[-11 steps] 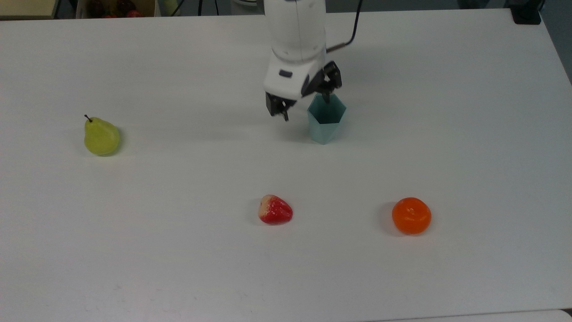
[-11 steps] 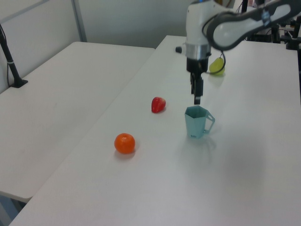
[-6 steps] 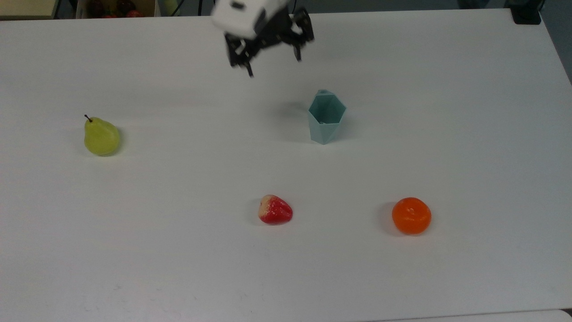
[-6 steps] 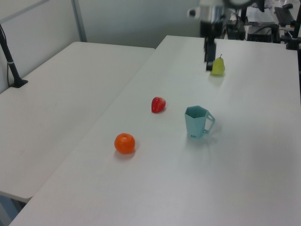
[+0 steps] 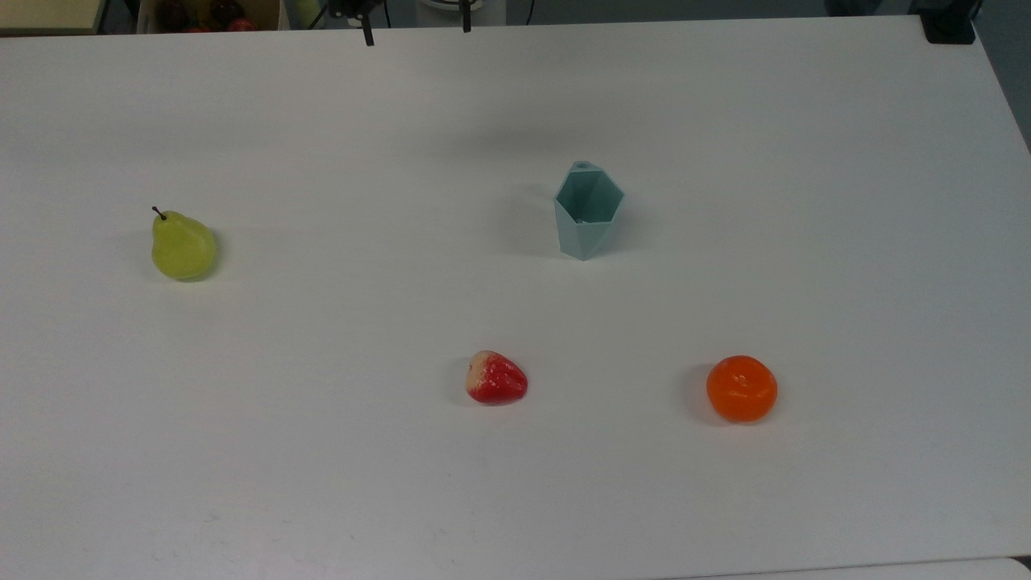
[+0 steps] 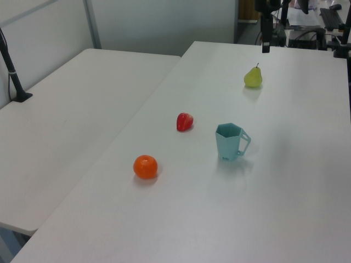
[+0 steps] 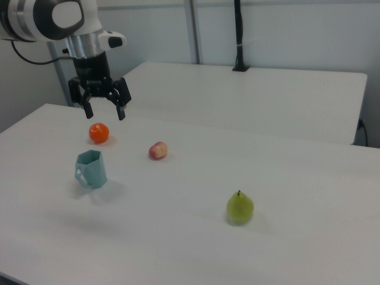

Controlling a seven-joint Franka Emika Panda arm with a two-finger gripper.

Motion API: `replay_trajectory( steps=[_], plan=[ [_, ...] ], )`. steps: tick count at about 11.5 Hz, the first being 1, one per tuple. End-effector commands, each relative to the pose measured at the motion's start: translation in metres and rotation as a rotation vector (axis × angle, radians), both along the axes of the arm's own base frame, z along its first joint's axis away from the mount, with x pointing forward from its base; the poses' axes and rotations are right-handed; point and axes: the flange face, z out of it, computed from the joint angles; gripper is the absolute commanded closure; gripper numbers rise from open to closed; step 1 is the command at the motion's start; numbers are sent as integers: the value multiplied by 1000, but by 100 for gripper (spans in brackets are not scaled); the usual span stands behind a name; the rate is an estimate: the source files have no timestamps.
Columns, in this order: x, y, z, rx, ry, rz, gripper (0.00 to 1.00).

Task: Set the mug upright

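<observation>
The pale teal faceted mug (image 5: 588, 211) stands upright on the white table (image 5: 805, 242), open rim up. In the left view the mug (image 6: 231, 141) shows its handle on the left view's right side; in the right view the mug (image 7: 91, 168) stands in front of the orange. My gripper (image 7: 105, 114) hangs high above the table, open and empty, well apart from the mug. At the top view's upper edge the gripper (image 5: 416, 31) shows its two spread fingertips. In the left view the gripper (image 6: 265, 46) is near the top edge.
A green pear (image 5: 183, 246) lies at the top view's left, a red strawberry (image 5: 496, 379) near the front middle, an orange (image 5: 741, 388) at the front right. A second white table (image 6: 71, 109) adjoins in the left view. A box of fruit (image 5: 209, 12) sits beyond the table's far edge.
The open gripper has risen from beside the mug's rim and drawn back toward the top view's upper left. The mug has stayed upright in place.
</observation>
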Motion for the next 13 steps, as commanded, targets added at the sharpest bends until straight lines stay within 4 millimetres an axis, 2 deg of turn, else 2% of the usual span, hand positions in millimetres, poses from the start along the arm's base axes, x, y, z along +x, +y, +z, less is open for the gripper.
replay_trajectory(
  steps=[1,4,8,13],
  plan=[
    [-8,-12,19,-11,-36,-143,0],
    [-11,-15,23,-14,-44,-209,0],
    [-14,-26,29,-11,-51,-209,0],
    [-13,-27,28,-9,-55,-198,0]
  ],
)
